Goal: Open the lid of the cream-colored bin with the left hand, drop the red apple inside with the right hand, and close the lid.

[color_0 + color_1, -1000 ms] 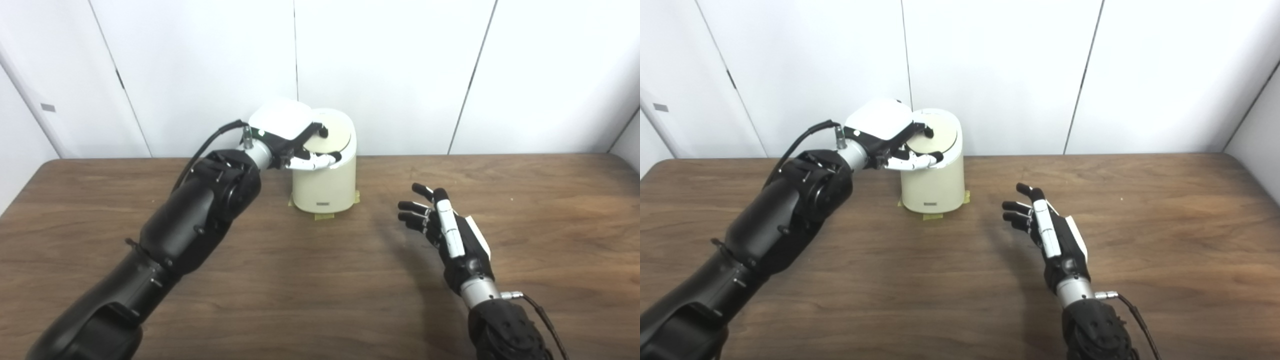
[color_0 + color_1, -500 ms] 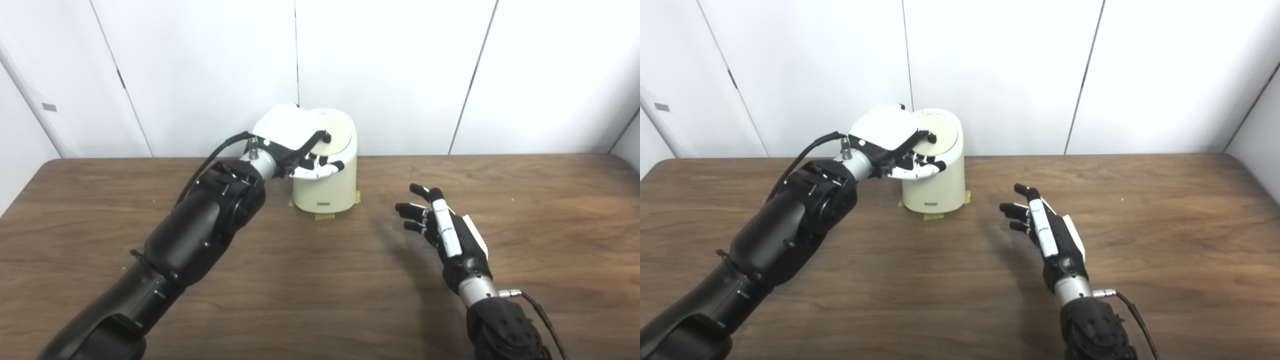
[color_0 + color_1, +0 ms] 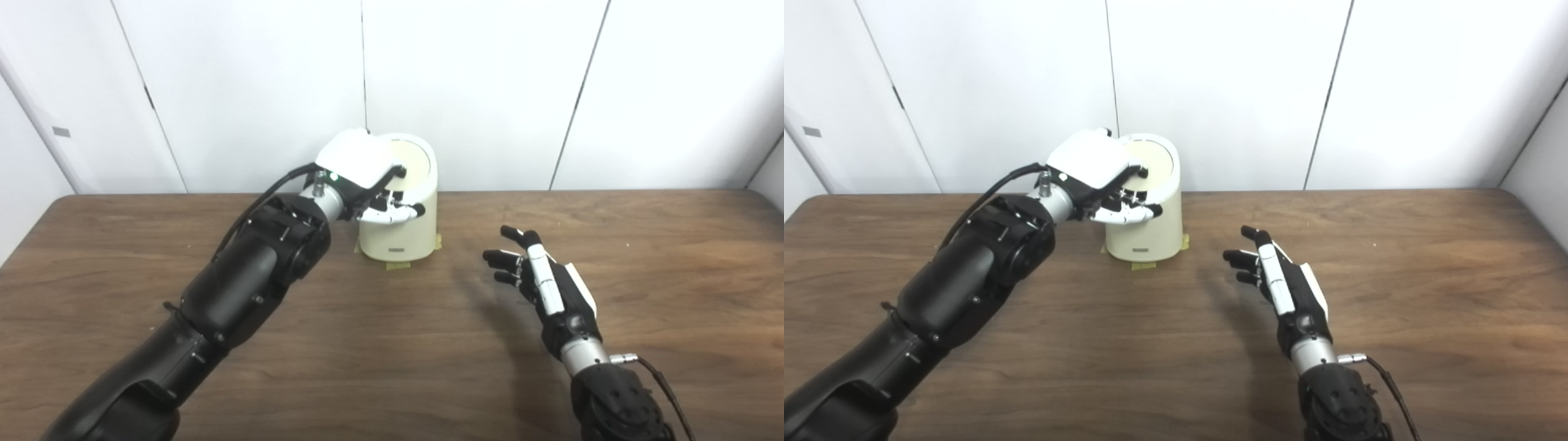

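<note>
My left hand [image 3: 361, 177] is up at the cream-colored bin [image 3: 399, 229], which stands upright toward the back of the wooden surface [image 3: 392, 343], near the white wall panels [image 3: 465, 86] and resting on bits of yellowish tape [image 3: 395, 265] that show at its base. The back of my hand covers the left part of the bin's top, and my fingers [image 3: 398, 213] are curled loosely over the near left edge, lying against the upper front of the bin's wall; I cannot tell from here whether they really grip anything or only rest there. The lid [image 3: 411, 162] shows as a pale disc sunk within the rim, lying flat and closed as far as I can see. My left arm [image 3: 245, 288] stretches in diagonally from the lower left corner, dark and bulky, with a black cable [image 3: 263, 196] looping near the wrist. My right hand [image 3: 1280, 288] hangs well apart from the bin, to its right and nearer to me, hovering over bare wood with its shadow on the surface beneath it. Its fingers [image 3: 1240, 257] are spread and only slightly bent, palm turned toward the left, and it holds nothing. The red apple does not show in either view.
</note>
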Available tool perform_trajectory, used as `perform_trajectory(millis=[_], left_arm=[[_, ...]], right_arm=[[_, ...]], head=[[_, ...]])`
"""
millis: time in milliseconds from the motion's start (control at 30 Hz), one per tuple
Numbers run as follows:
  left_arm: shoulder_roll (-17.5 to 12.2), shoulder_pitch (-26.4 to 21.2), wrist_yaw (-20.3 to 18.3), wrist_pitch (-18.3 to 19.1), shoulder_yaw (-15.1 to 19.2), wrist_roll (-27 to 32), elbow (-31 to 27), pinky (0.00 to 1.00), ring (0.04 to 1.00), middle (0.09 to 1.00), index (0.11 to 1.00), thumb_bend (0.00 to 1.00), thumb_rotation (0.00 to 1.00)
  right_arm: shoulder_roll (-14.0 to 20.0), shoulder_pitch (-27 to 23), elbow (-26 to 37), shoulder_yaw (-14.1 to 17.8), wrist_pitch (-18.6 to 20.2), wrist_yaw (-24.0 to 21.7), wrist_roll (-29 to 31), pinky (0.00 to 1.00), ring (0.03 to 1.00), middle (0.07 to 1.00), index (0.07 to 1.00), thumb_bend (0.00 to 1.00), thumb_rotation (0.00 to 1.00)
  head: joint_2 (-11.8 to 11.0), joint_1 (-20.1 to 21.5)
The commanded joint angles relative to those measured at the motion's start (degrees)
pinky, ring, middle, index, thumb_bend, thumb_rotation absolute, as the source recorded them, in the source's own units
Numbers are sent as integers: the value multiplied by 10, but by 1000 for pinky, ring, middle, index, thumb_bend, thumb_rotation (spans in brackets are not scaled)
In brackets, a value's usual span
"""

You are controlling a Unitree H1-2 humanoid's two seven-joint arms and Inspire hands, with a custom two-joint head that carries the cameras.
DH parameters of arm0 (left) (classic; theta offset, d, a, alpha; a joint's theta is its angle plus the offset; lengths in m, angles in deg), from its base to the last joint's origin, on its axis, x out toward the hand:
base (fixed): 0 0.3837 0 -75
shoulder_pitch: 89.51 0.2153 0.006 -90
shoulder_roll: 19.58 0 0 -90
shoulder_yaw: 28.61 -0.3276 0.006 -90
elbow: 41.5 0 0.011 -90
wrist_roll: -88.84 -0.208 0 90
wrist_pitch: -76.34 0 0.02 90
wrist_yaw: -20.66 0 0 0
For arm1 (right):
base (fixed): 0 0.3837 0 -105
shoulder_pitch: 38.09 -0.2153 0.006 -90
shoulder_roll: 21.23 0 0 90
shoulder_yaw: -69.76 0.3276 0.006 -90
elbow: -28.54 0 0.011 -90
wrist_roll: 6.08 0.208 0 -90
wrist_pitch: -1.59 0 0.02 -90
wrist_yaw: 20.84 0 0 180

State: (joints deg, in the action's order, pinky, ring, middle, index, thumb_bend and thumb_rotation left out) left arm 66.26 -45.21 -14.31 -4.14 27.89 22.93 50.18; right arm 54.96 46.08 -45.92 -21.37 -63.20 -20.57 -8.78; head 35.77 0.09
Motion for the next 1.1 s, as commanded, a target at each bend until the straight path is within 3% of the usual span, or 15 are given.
perform_trajectory(millis=[0,567,633,733,867,1067], left_arm=[[-3,-1,-44,-10,-13,-4,11,1000,925,838,812,515,953],[-4,12,-49,-15,6,1,-5,1000,919,838,818,528,961],[0,16,-30,-14,21,11,-11,1000,907,832,810,518,930],[10,25,23,-13,54,28,-21,1000,879,822,806,483,832],[16,29,93,-22,92,40,-40,1000,856,812,799,457,780],[24,37,152,-10,134,29,-73,1000,850,820,818,399,819]], right_arm=[[-1,-23,24,-1,-5,-2,-1,755,769,696,862,483,1000],[4,-23,23,-1,-5,-6,0,752,767,693,860,478,1000],[4,-23,24,0,-6,-6,3,759,768,693,862,478,1000],[4,-24,24,2,-4,-7,6,769,768,692,863,477,1000],[5,-25,23,1,-3,-7,3,765,770,698,862,476,1000],[5,-26,25,1,3,-7,4,767,765,692,861,488,1000]], head=[[1,0],[2,1],[2,1],[5,0],[5,1],[5,1]])
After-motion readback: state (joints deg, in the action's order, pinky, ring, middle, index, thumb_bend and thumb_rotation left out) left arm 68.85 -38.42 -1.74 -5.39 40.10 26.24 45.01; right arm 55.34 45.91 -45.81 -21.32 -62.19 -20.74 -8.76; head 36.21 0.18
